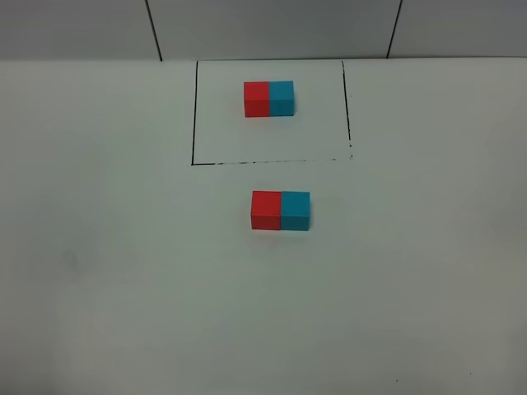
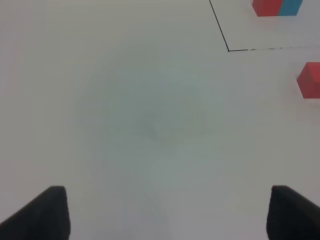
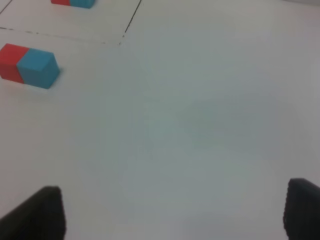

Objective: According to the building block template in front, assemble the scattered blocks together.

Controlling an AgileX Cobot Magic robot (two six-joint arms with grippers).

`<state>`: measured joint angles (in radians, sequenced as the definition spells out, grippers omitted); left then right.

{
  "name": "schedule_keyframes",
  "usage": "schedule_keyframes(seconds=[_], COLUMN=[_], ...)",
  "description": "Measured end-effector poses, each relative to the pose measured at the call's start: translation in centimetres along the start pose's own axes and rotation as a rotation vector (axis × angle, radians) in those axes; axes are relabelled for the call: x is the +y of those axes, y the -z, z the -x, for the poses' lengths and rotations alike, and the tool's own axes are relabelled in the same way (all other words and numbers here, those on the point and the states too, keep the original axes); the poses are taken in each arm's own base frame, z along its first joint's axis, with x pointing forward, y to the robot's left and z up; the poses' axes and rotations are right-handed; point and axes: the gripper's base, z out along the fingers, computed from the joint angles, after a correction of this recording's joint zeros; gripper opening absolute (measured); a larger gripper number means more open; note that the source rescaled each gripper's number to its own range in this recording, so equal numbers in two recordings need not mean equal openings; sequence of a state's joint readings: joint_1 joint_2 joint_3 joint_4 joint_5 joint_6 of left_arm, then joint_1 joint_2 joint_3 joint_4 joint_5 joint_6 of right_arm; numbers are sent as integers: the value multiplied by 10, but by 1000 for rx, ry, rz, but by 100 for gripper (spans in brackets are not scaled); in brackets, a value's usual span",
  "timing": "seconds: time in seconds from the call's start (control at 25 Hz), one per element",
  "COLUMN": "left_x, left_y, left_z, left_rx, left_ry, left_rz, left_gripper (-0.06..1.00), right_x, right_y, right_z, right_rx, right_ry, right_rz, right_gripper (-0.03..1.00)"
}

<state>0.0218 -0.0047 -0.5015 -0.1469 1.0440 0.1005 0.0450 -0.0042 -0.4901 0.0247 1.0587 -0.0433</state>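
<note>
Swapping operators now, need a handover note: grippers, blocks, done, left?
Left gripper: open, empty, over bare table.
Right gripper: open, empty, over bare table.
Template pair: inside the black frame, red left, blue right.
Loose red block and blue block: just in front of the frame, side by side and touching, same order.
Done: looks assembled.
Left: apparently nothing.

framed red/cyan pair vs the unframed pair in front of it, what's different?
The framed pair sits inside the black drawn rectangle at the far side of the table; the unframed pair lies outside it, nearer the camera. The framed pair looks smaller in the high view, probably only from distance. Both are red on the left, cyan on the right, cubes touching.
</note>
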Motion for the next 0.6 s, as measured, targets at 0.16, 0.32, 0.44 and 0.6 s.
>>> schedule_keyframes(seconds=[0.16,0.32,0.44,0.6], left_x=[0,0,0,0], left_y=[0,0,0,0], left_z=[0,0,0,0], left_rx=[0,0,0,0], left_ry=[0,0,0,0], left_rz=[0,0,0,0], left_gripper=[84,84,84,84], right_x=[0,0,0,0], right_y=[0,0,0,0], right_z=[0,0,0,0], right_rx=[0,0,0,0], right_ry=[0,0,0,0], right_rz=[0,0,0,0], right_gripper=[99,99,99,99])
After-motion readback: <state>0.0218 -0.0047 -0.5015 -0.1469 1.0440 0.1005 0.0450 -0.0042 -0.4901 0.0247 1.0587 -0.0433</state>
